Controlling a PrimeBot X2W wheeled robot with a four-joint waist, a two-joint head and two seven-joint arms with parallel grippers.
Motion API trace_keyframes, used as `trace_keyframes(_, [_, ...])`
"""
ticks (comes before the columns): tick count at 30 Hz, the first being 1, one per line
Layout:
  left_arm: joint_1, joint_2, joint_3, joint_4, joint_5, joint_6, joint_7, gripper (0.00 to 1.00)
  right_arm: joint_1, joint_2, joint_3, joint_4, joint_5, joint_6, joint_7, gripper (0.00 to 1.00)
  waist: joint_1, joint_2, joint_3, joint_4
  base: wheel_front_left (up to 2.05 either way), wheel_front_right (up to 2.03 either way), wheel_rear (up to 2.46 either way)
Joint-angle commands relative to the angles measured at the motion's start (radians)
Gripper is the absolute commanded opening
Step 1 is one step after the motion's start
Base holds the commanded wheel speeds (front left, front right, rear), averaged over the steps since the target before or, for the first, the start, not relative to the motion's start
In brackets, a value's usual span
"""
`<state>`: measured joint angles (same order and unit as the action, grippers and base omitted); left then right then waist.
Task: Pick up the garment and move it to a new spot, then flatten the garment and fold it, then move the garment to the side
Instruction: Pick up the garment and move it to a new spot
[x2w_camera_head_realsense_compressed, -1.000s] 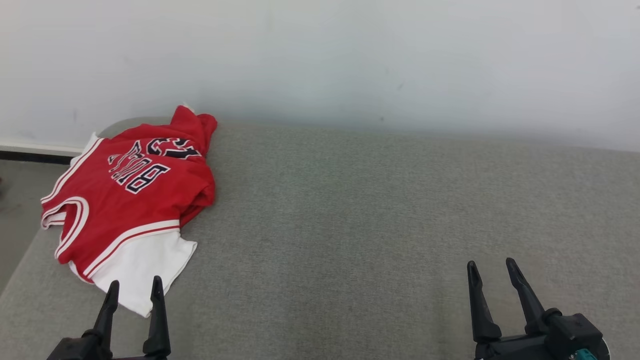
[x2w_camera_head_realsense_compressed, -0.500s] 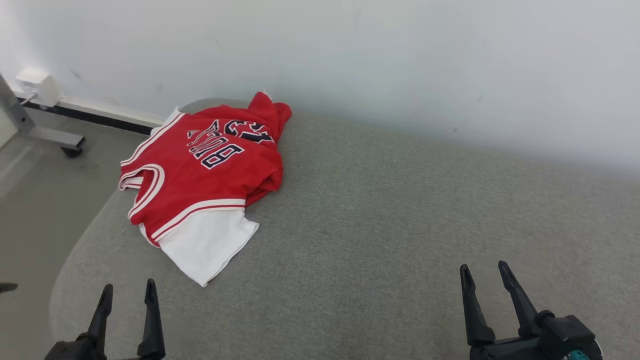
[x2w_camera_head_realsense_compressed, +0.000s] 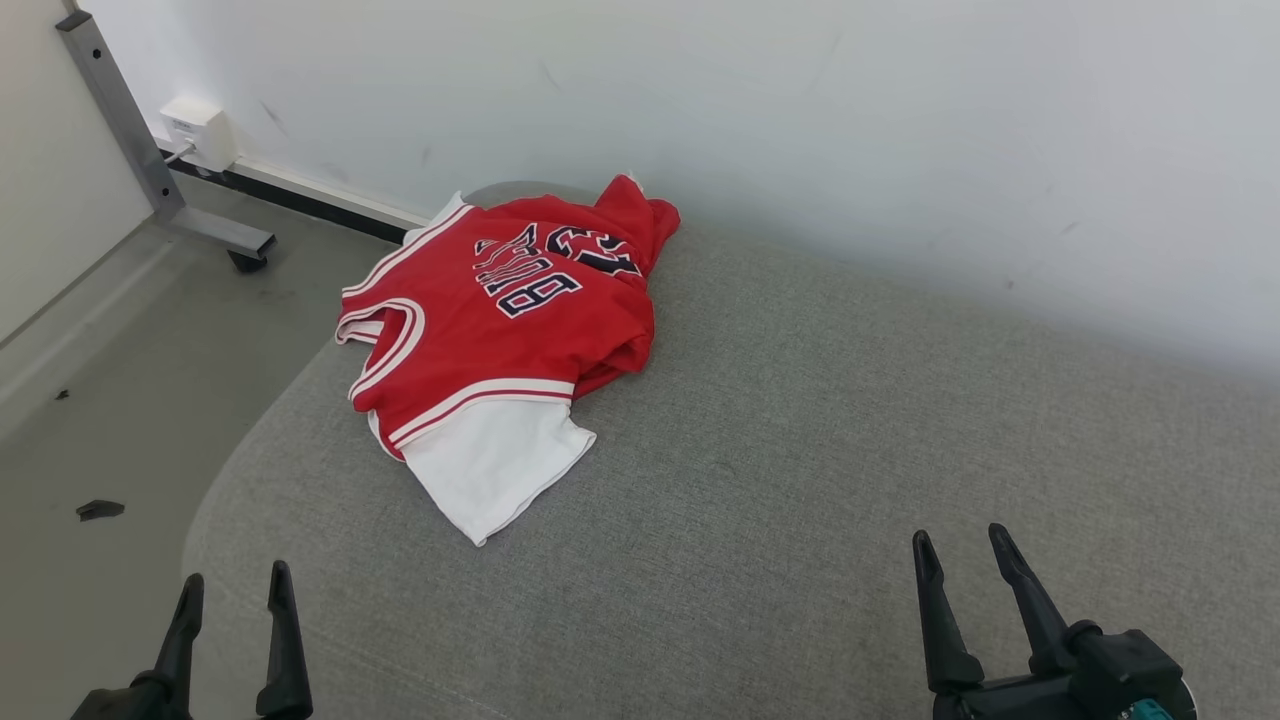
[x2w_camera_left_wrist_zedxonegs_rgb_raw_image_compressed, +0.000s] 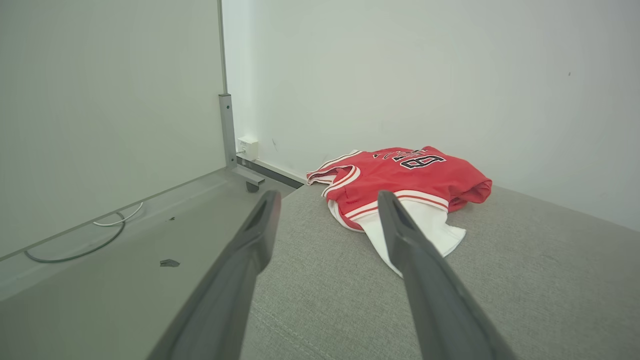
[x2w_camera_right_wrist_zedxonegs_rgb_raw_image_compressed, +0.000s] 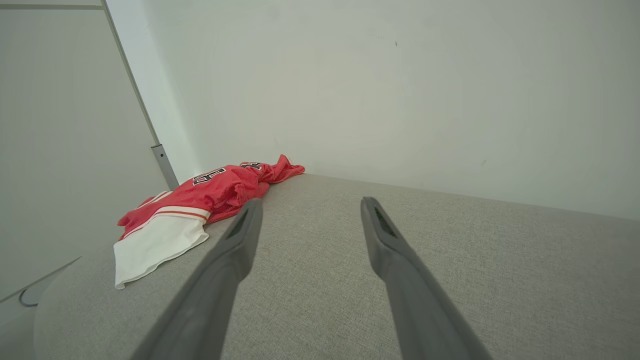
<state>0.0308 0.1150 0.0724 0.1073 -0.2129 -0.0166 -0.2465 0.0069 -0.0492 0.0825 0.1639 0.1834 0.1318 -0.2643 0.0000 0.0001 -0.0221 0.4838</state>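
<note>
Nearest, the left gripper (x2w_camera_head_realsense_compressed: 234, 575) and the right gripper (x2w_camera_head_realsense_compressed: 958, 533) hover low, each with its two long dark fingers spread apart and nothing between them. The left is at the rounded near-left edge of the grey woven-fabric padded surface (x2w_camera_head_realsense_compressed: 800, 450), the right well apart over its open stretch.

Farther on, at the far left corner, lies the red sleeveless jersey with white trim, dark lettering and a white lower panel (x2w_camera_head_realsense_compressed: 500, 320) — rumpled, close to the white wall (x2w_camera_head_realsense_compressed: 700, 100). The head view shows its lettered top face; the right wrist view shows its bunched side edge-on. The left wrist view adds a dark looped cable (x2w_camera_left_wrist_zedxonegs_rgb_raw_image_compressed: 75, 254) on the grey floor (x2w_camera_head_realsense_compressed: 120, 400). Beyond stand a grey metal post (x2w_camera_head_realsense_compressed: 110, 100) and a small white wall box (x2w_camera_head_realsense_compressed: 200, 130).
</note>
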Motion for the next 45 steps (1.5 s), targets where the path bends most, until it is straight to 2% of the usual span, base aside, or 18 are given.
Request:
trace_keyframes(1, [0.014,0.004,0.002,-0.005,-0.002,0.006,0.000,1.00,-0.002,-0.002,0.002,0.001,0.006,-0.002,0.000,1.00,0.0000,-0.0001,0.000,0.004,0.00,0.00,0.00])
trace_keyframes(6, [0.020,0.001,0.005,-0.008,-0.007,0.016,-0.002,1.00,-0.008,-0.002,0.011,0.003,0.006,-0.002,0.000,1.00,0.0000,-0.0001,0.005,-0.003,0.00,0.00,0.00])
trace_keyframes(13, [-0.032,0.000,0.013,0.004,-0.026,0.018,-0.009,1.00,-0.028,-0.002,0.003,0.004,-0.015,-0.002,0.000,1.00,0.0000,-0.0001,0.044,-0.046,0.00,0.00,0.00])
trace_keyframes(18, [-0.129,0.009,0.036,0.016,-0.063,0.002,-0.014,1.00,-0.052,-0.002,-0.011,0.004,-0.043,-0.002,0.001,1.00,0.0000,-0.0001,0.100,-0.114,0.00,0.00,0.00])
trace_keyframes(23, [-0.269,0.029,0.060,0.024,-0.092,-0.018,-0.017,1.00,-0.093,-0.002,-0.030,-0.017,-0.074,-0.002,0.005,1.00,0.0000,-0.0001,0.202,-0.205,0.00,0.00,0.00])
trace_keyframes(27, [-0.437,0.094,0.104,0.049,-0.117,-0.026,-0.017,1.00,-0.152,-0.002,-0.052,-0.044,-0.103,-0.002,0.005,1.00,0.0000,-0.0001,0.327,-0.318,0.00,0.00,0.00])
trace_keyframes(35, [-0.668,0.232,0.170,0.109,-0.146,-0.033,0.021,1.00,-0.198,-0.002,-0.119,-0.072,-0.110,-0.002,0.000,1.00,0.0000,-0.0001,0.454,-0.472,0.00,0.00,0.00])
trace_keyframes(41, [-0.789,0.333,0.186,0.214,-0.179,-0.063,0.089,1.00,-0.203,-0.001,-0.175,-0.099,-0.110,-0.002,-0.002,1.00,0.0000,-0.0001,0.502,-0.525,0.00,0.00,0.00])
trace_keyframes(45, [-0.837,0.363,0.169,0.293,-0.190,-0.073,0.136,1.00,-0.199,-0.001,-0.200,-0.114,-0.108,-0.002,-0.002,1.00,0.0000,-0.0001,0.517,-0.528,0.00,0.00,0.00])
